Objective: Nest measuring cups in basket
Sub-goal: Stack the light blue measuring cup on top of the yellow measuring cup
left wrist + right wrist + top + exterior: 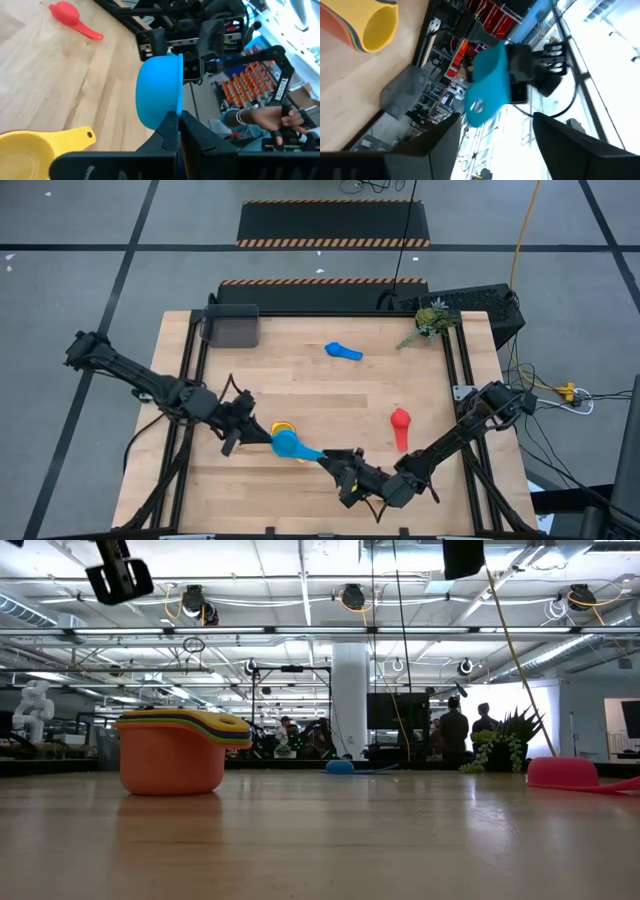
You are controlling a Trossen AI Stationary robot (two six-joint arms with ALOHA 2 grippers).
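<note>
My left gripper is shut on a light blue measuring cup, held in the air beside the stack of nested cups. The stack has an orange cup outermost and a yellow one innermost, and stands on its base. The blue cup's handle points at my right gripper, which is open, its fingers standing either side just short of the handle's free end. A red cup and another blue cup lie apart on the table. The dark grey basket sits at the far left corner. My left gripper pinches the light blue cup by the rim of its bowl, on the side opposite the handle. One finger lies on the bowl's outer wall and the other on its open side. The cup is lifted clear and held about level, its handle pointing away.
A green plant sprig stands at the far right corner. Black frame rails run along both table sides. Bare wood lies between the stack and the basket. A person's hand shows beyond the table edge.
</note>
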